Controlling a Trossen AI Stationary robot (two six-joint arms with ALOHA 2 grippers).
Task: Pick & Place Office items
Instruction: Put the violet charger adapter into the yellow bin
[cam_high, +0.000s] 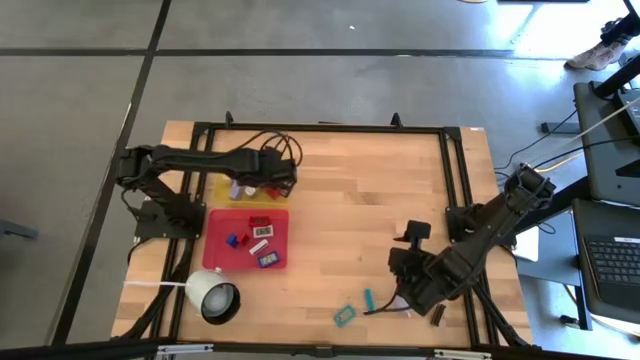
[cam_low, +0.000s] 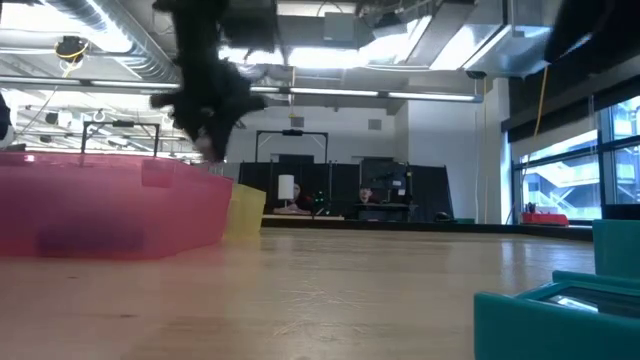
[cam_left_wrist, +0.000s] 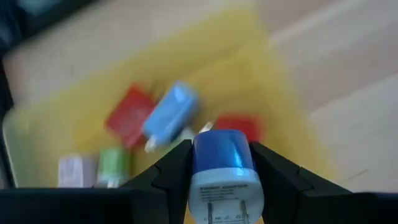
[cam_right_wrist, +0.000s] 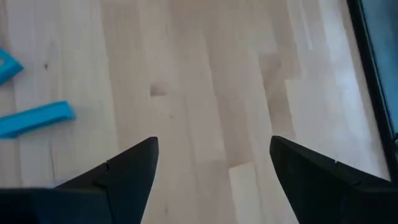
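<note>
Wooden worktop (cam_high: 350, 200) seen from straight above, framed by black rails.

Left arm reaches from the left edge; left gripper (cam_high: 275, 187) sits over the yellow tray (cam_high: 222, 187), its finger state not readable from above.

Red tray (cam_high: 220, 255) lies just beside the yellow one, toward the near edge, holding several small pieces: red (cam_high: 259, 222), blue (cam_high: 232, 240), white-labelled.

White round cup (cam_high: 213, 297) with cord rests near the near-left corner.

Right arm comes in from the right edge; right gripper (cam_high: 400, 297) is well above bare wood near the near edge.

Teal pieces (cam_high: 345, 316) and (cam_high: 369, 298) lie beside it, and a dark stick (cam_high: 438, 316) is close to the near edge.
</note>
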